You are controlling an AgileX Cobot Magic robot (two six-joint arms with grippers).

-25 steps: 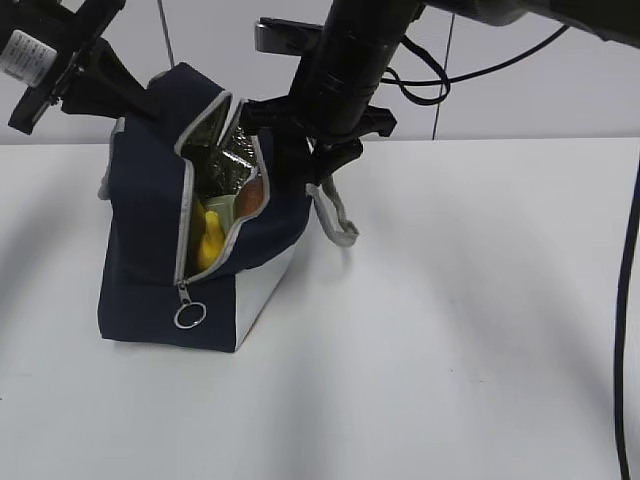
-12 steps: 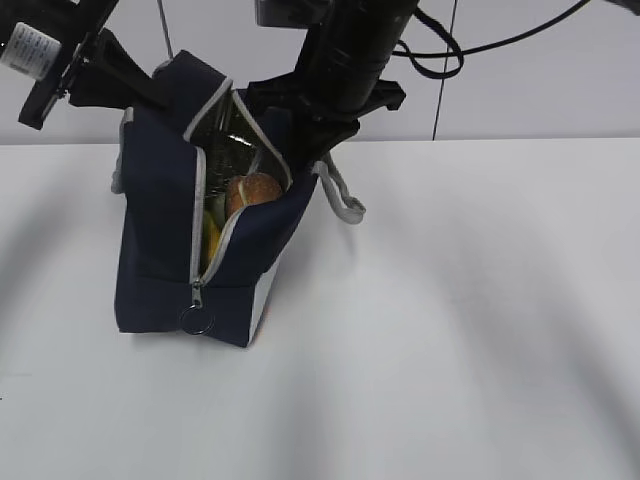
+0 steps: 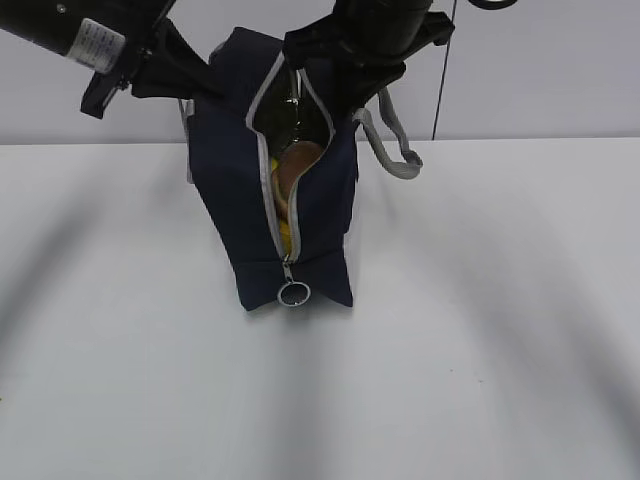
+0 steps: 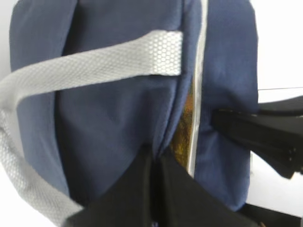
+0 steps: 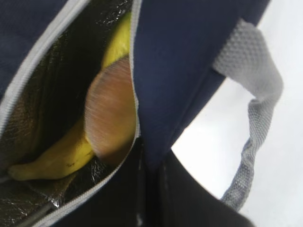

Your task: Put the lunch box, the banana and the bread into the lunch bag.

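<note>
The left end effector [image 4: 154, 163] is pinched tight on the navy fabric of the lunch bag [image 3: 235, 210], its two dark fingers meeting on a fold beside the zipper edge. The right end effector [image 5: 149, 163] is likewise clamped shut on the bag's opposite rim, just below the open mouth. In the exterior view the two arms come in at about 10 and 1 o'clock of the bag and grip its upper edges, so the mouth gapes as a narrow slit facing the camera.

Inside that slit sits the bread [image 5: 110, 113] — a brown rounded roll against the foil lining — with the banana [image 5: 61, 153] curving beneath and behind it. The lunch box cannot be made out.

A grey strap handle [image 3: 392, 140] loops out at the bag's 2 o'clock; another crosses the left wrist view. The metal ring pull [image 3: 292, 294] hangs at 6 o'clock, low on the bag's front — just over the white tabletop [image 3: 480, 330].
</note>
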